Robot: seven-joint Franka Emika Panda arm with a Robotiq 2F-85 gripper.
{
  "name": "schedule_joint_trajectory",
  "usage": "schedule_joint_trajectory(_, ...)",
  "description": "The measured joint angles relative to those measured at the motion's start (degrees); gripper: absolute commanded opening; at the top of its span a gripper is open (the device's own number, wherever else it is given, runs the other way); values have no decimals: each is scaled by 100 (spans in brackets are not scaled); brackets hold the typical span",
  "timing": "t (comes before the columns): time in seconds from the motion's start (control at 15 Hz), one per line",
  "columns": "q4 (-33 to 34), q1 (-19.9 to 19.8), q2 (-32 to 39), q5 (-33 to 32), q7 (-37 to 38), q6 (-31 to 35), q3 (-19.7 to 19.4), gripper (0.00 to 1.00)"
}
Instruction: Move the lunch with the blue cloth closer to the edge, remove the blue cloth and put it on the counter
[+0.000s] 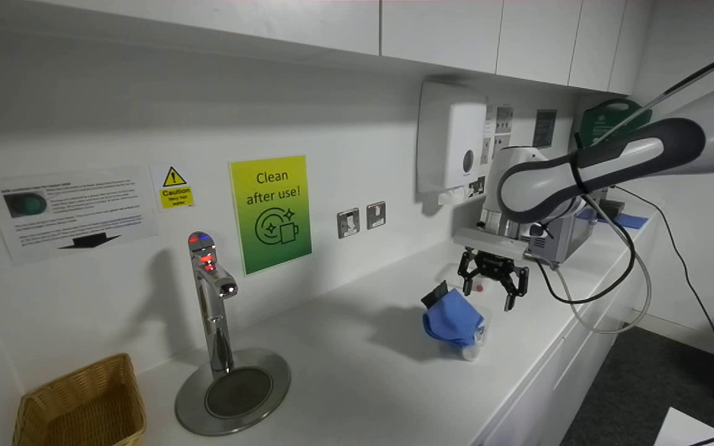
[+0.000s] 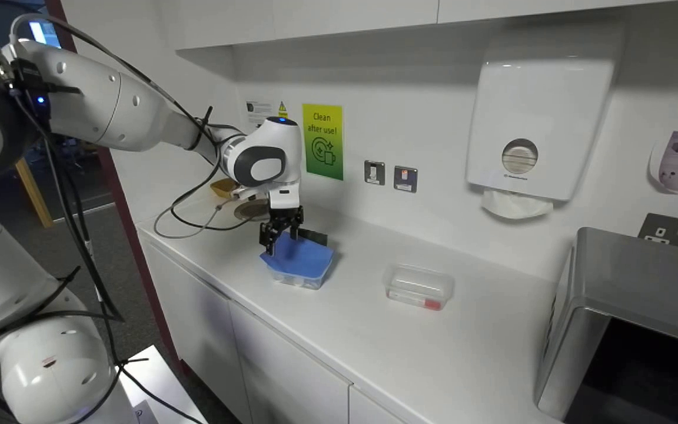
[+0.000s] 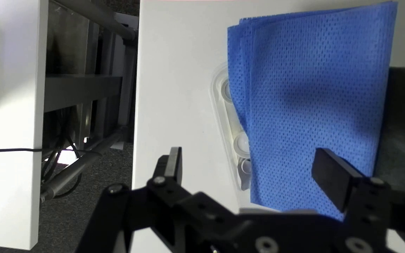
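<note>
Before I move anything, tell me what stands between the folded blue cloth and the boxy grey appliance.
An exterior view shows a clear rectangular plastic tub on the white counter between the blue cloth and the appliance.

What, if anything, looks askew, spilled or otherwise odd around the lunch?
The blue cloth lies askew on the clear container, baring a strip toward the front edge; a dark piece juts out opposite. No spill shows.

White wall, white cupboards, dark floor
</note>
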Motion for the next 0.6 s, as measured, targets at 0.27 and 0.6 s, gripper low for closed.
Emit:
schedule_joint_trajectory(0.27, 178, -6, 16, -41, -189, -8, -22, 100)
schedule_joint_trajectory(0.6, 566, 20, 175, -99, -819, -183, 34, 100)
